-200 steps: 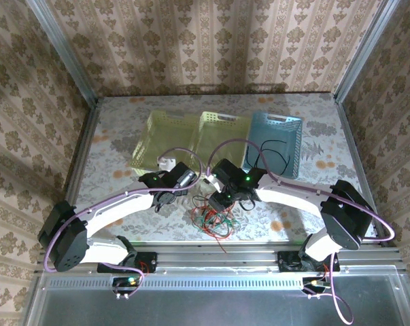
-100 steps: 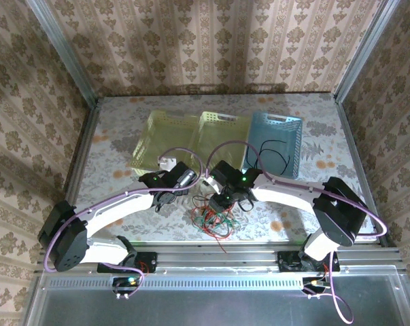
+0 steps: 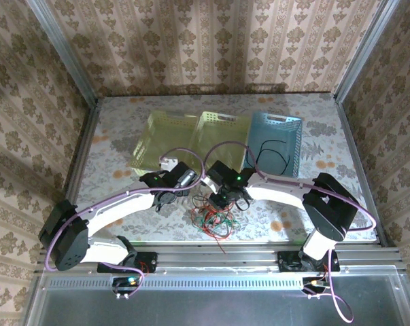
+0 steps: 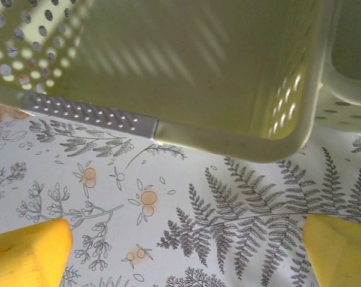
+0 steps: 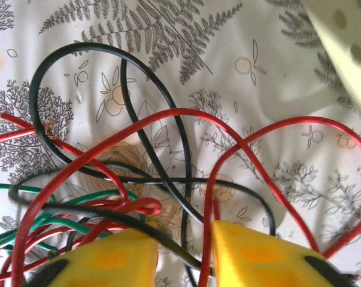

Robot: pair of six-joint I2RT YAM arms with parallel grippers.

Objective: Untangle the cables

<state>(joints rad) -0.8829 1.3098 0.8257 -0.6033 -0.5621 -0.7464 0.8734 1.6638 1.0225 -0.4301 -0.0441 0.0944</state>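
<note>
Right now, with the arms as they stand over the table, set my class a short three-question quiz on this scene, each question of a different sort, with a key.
1. Multiple choice: how many baskets stand on the table? A two; B three; C five.
2. True or false: the left gripper is shut on a red cable.
3. Fill in: the cable lying in the blue basket is ____.
Key: 1 B. 2 false: its jaws stand wide open over bare table, just short of a yellow basket. 3 black.
</note>
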